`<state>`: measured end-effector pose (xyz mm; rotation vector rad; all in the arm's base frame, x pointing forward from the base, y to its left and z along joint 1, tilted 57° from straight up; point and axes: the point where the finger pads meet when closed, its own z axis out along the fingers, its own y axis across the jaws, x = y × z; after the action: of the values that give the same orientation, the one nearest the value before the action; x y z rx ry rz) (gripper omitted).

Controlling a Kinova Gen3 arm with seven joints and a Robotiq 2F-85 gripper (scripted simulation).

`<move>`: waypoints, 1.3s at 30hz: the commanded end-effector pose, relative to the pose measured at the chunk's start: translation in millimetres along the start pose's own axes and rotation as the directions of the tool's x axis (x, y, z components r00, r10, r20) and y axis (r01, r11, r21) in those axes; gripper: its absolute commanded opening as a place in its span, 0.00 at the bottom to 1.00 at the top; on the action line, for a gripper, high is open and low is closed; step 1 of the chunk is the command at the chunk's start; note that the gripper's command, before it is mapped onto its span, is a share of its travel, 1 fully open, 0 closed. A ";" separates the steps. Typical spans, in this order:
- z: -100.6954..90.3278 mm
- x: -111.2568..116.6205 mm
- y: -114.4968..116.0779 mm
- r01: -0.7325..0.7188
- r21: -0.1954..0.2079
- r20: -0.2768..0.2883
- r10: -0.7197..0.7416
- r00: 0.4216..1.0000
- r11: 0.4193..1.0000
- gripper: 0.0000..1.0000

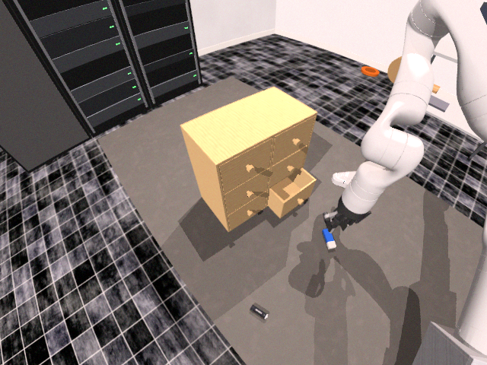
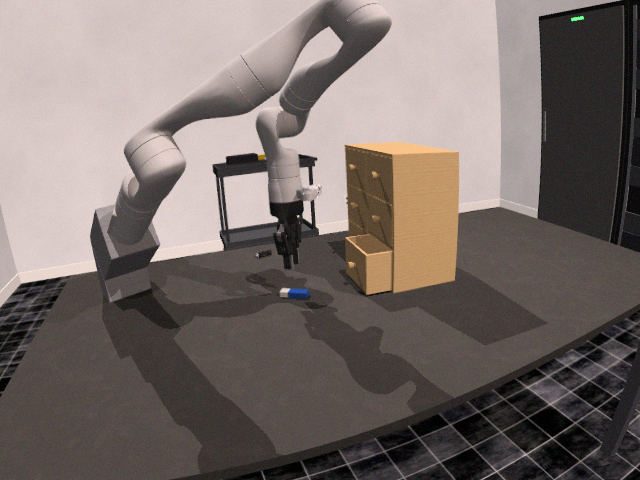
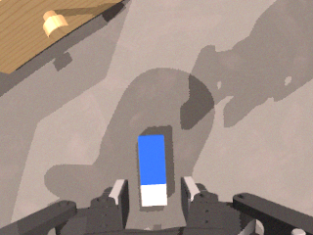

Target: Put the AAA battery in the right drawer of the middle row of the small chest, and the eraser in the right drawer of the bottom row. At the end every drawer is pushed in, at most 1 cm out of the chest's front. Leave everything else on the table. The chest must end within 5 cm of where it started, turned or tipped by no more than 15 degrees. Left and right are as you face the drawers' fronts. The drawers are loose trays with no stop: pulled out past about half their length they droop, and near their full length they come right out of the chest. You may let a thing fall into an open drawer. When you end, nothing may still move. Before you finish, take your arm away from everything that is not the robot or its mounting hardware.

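Note:
The blue and white eraser point(image 1: 329, 239) point(image 2: 295, 293) point(image 3: 153, 159) lies flat on the table. My gripper point(image 1: 329, 227) point(image 2: 292, 265) point(image 3: 155, 192) is partly open and empty, pointing down above the table; in the wrist view its fingertips stand either side of the eraser's white end. The AAA battery point(image 1: 259, 311) point(image 2: 263, 253) lies on the table, away from the chest. The chest point(image 1: 247, 122) point(image 2: 423, 217) stands upright. Its bottom right drawer point(image 1: 297, 202) point(image 2: 377, 271) point(image 3: 24, 39) is pulled partway out; nothing shows in its visible inside. The middle right drawer point(image 1: 281, 166) point(image 2: 385, 227) is in.
The other drawers look pushed in, their knobs sticking out. The open drawer juts toward the arm's side, near the gripper. The robot base point(image 2: 124, 263) stands on the table point(image 1: 236, 274) point(image 2: 289, 403). Server racks point(image 1: 98, 58) and a dark cart point(image 2: 268, 166) stand beyond the table.

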<state>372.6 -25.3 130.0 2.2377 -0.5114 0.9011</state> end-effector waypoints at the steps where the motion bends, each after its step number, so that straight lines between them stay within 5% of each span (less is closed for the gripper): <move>1: 0.3 -0.3 0.0 0.010 0.005 0.002 -0.010 1.000 1.000 0.38; 39: 51.7 2.2 -2.8 0.007 0.007 0.003 -0.007 1.000 1.000 0.38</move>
<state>397.6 -59.4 103.7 2.2436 -0.4905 0.8934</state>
